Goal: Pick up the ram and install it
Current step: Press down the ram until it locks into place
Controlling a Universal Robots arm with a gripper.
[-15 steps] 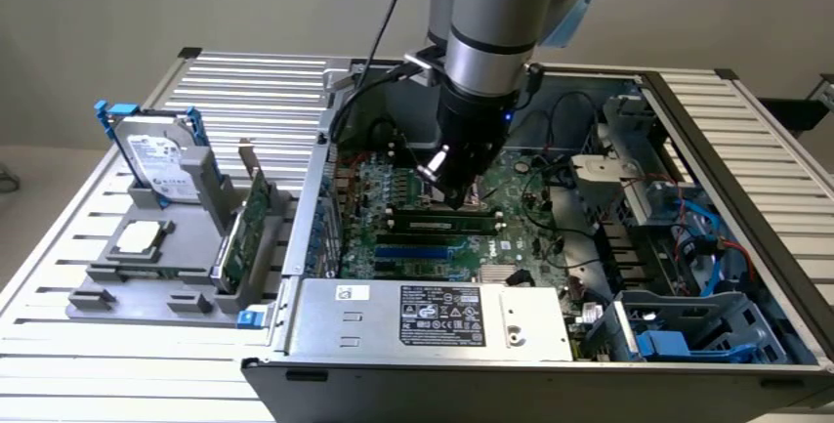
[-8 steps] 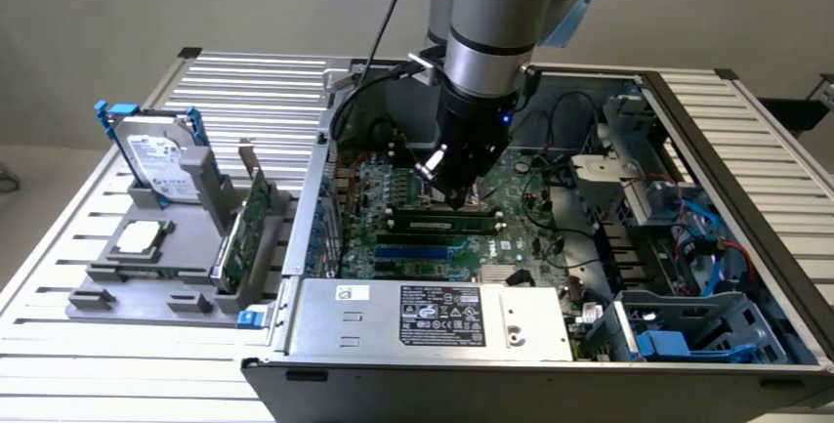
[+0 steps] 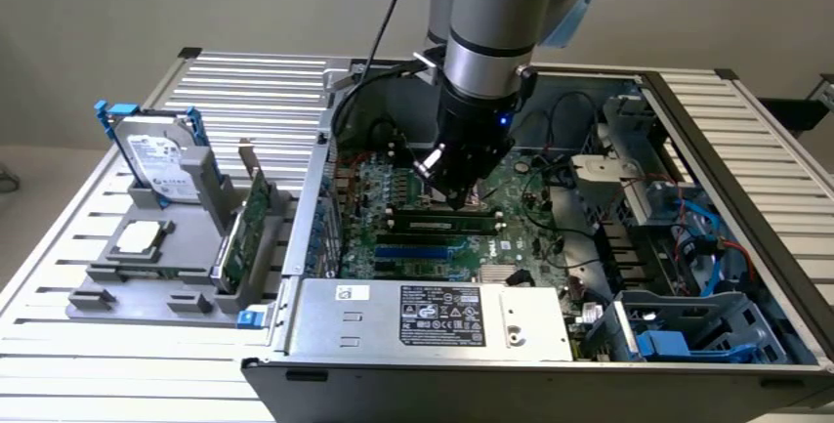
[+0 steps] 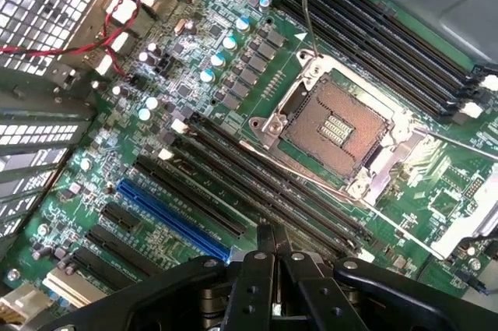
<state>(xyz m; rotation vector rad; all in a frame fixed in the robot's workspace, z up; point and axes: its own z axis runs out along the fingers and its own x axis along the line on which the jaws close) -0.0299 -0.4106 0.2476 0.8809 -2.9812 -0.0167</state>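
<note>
nearest me, the power supply (image 3: 443,314) fronts the open case (image 3: 729,247). just behind it the gripper (image 3: 450,193) hangs clenched over the motherboard (image 4: 233,89), fingertips right above a ram (image 3: 437,220) stick lying in the slots. looks like the seating step; pressing needs an even, straight push. far left, the hard drive (image 3: 163,164) stands well apart.

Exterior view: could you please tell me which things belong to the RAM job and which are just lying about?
Job in hand:
hand, shut, low over the motherboard
black memory slots

Lying about:
hard drive
expansion card
power supply
</note>
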